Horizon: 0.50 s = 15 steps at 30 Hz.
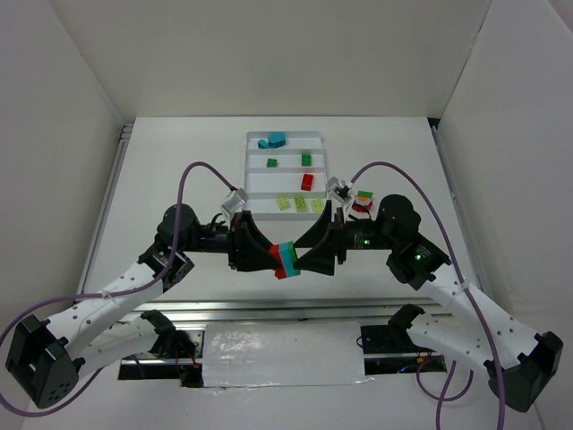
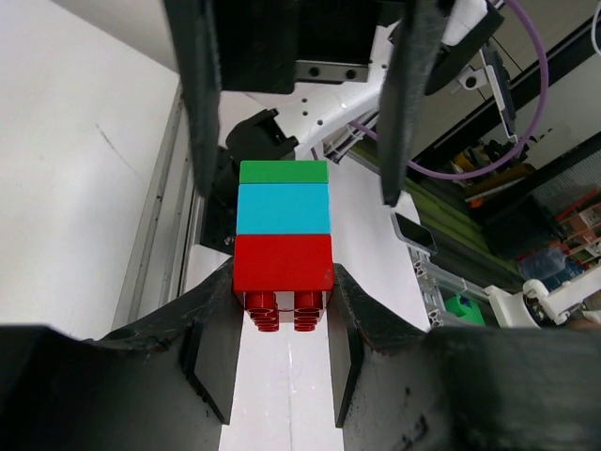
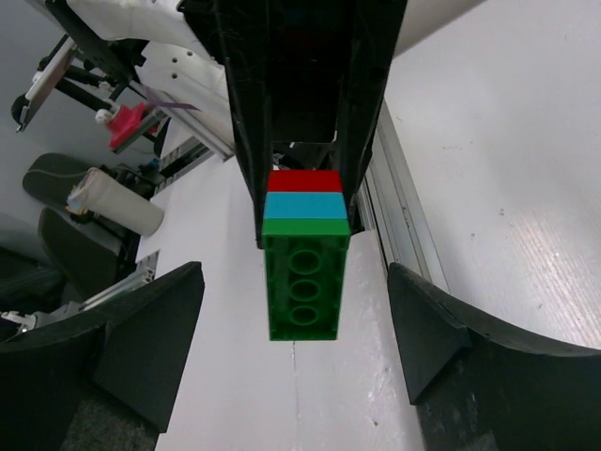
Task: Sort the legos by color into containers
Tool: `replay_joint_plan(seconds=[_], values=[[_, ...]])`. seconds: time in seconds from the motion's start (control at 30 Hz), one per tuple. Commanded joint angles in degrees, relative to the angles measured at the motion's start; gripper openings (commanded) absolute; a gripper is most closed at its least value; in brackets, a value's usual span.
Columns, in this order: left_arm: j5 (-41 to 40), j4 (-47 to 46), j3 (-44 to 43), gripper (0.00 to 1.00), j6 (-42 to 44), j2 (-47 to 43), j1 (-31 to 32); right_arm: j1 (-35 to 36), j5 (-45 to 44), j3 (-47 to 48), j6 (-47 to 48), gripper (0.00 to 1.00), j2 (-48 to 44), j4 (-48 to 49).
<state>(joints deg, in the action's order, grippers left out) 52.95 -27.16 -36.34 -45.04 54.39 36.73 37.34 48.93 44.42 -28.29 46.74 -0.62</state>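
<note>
**Three-brick stack** (image 1: 286,260): red brick (image 2: 282,263), teal brick (image 2: 282,209) and green brick (image 2: 284,172), pressed together in that order. Red end faces the left arm, green end the right. The stack is held off the table (image 1: 179,179) betw. the two wrists, on the near side of the tray (image 1: 250,175) & apart from it.

**Left gripper** (image 2: 282,324): jaws closed tight on the red brick, one pad on each side face. The brick's studs show betw. the pads.

**Right gripper** (image 3: 299,324): jaws spread wide, one finger either side of the green brick w/ a clear gap on both sides. Nothing gripped.

**Tray, far to near compartment:**
- teal bricks (image 1: 273,141)
- two dark green bricks (image 1: 306,159)
- one red piece (image 1: 307,182)
- three pale yellow-green bricks (image 1: 301,204)

Just right of the tray, on the table, lies a small red-and-green piece (image 1: 363,199), partly hidden by the right arm.
</note>
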Motion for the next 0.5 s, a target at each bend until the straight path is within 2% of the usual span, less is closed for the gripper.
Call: replay_joint_plan(seconds=[0.0,0.07,0.17,0.2,0.3,0.47], values=[[2.95,-6.86,-1.02,0.0,-0.49,-0.69,0.27,-0.25,1.35,-0.21,-1.85,0.83,0.37,5.89],[3.04,-6.42,-1.1,0.0,-0.23,-0.95,0.27,-0.25,0.47,-0.3,-1.5,0.81,0.19,5.81],[2.95,-6.42,-1.1,0.0,0.04,-1.22,0.45,-0.16,-0.5,-0.39,-0.8,0.73,-0.16,5.1],[3.04,-6.42,-1.1,0.0,0.04,-1.13,0.45,-0.34,-0.15,-0.48,-0.8,0.64,-0.16,5.37],[3.13,-6.86,-1.02,0.0,-0.05,-1.04,0.53,-0.25,1.78,-0.92,-1.67,0.45,0.1,7.12],[2.78,-7.56,-1.37,0.0,-0.67,-0.87,0.62,-0.25,3.28,-1.88,-3.52,0.49,1.07,9.5]])
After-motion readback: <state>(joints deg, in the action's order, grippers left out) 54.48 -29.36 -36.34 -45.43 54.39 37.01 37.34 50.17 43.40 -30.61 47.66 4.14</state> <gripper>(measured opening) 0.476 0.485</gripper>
